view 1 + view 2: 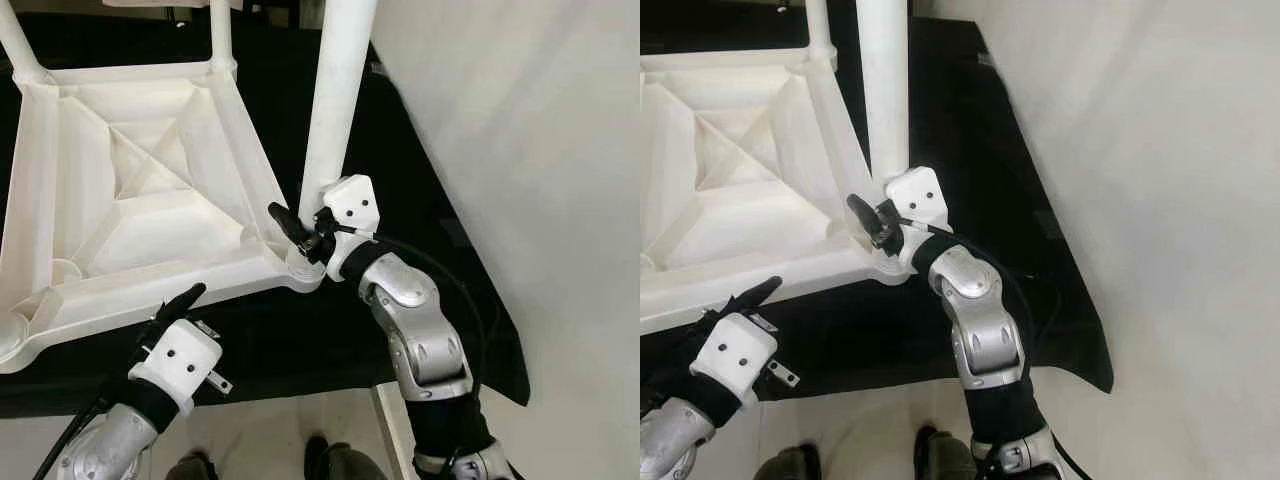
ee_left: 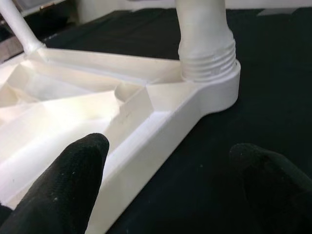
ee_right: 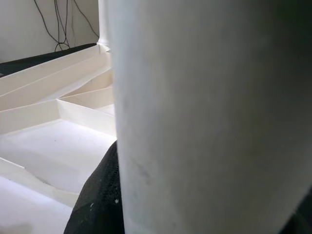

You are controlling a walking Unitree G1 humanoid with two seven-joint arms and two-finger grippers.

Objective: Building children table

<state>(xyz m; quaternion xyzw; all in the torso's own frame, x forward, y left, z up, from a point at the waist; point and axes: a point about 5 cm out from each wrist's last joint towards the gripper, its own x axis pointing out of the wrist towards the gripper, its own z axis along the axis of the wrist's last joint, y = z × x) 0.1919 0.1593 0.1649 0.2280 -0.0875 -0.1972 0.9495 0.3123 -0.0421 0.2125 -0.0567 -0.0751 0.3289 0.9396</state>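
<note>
One white plastic table top (image 1: 150, 190) lies upside down on a black cloth (image 1: 400, 200), so its ribbed underside faces up; the cloth is spread over a table beside a white wall (image 1: 540, 150); three white legs stand up from the corners of the table top; the near leg (image 1: 335, 100) is a fat white tube set in the round corner socket (image 1: 300, 270) closest to the robot; in the left wrist view the screw threads (image 2: 207, 63) at the foot of this leg sit just above the socket; a second leg (image 1: 222, 30) rises from the far corner, and a third leg (image 1: 15, 45) stands at the far left corner.

The right tool (image 1: 300, 232) is at the near leg, well above the socket; its black fingers (image 1: 285, 220) are pressed around the leg, pinching it; in the right wrist view the leg is very close, with a black finger beside it; the silver right arm (image 1: 420, 330) bends up from below.

The left tool (image 2: 170, 190) hangs by the near edge of the table top, not touching it; its two black fingers (image 2: 63, 185) are spread apart with nothing between them; one finger is over the white edge and the other is over the black cloth.

Two dark shoes (image 1: 320, 462) show on the pale floor (image 1: 280, 430) at the bottom.
</note>
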